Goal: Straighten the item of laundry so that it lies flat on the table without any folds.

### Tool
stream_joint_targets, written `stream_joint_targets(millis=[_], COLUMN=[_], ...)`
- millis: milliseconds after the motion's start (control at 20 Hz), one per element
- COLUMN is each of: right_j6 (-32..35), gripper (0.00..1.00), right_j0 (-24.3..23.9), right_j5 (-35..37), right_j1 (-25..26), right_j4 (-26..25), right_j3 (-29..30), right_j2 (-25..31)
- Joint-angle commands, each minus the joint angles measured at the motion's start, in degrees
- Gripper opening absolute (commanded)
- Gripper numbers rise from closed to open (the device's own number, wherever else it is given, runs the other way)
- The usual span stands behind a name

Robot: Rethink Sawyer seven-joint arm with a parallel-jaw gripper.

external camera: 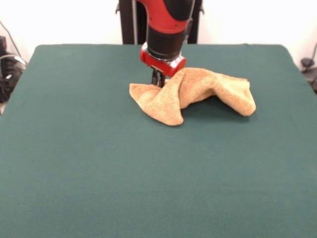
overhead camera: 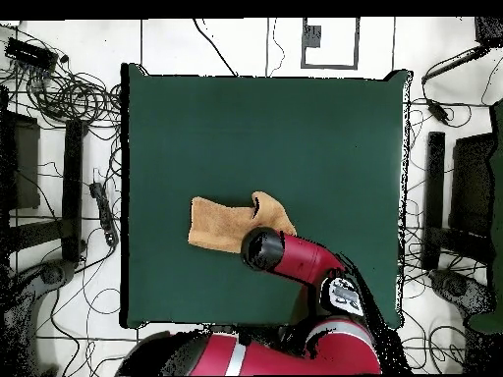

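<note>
The orange-tan towel [external camera: 198,91] lies crumpled in the far middle of the dark green table [external camera: 74,158]. It is folded over itself, with a raised ridge running from its top edge down to a hanging front corner. My gripper [external camera: 157,79] comes down from above at the towel's far left edge, and its narrow dark fingers are pinched together on the cloth there. In the overhead view the towel [overhead camera: 218,224] shows left of the arm's wrist [overhead camera: 263,248], which hides the gripper and part of the towel.
The table [overhead camera: 295,128] has bare green surface on all sides of the towel. Cables and equipment lie on the floor around the table's edges. The robot's pedestal stands behind the far edge.
</note>
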Motion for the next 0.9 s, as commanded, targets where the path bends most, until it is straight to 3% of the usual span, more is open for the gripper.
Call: stream_joint_targets(millis=[50, 550, 700, 900], right_j6=[1.2, -1.4, -3.5, -5.6], gripper=[0.00, 0.00, 0.00, 0.00], right_j0=[-3.3, -7.3, -10.4, -13.8], right_j5=[-0.2, 1.6, 2.9, 8.3], right_j1=[7.8, 1.1, -3.9, -14.5], right_j4=[-4.9, -11.9, -14.6, -17.7], right_j3=[-2.9, -0.1, 1.5, 5.9], right_j2=[-0.4, -3.5, -2.1, -1.8])
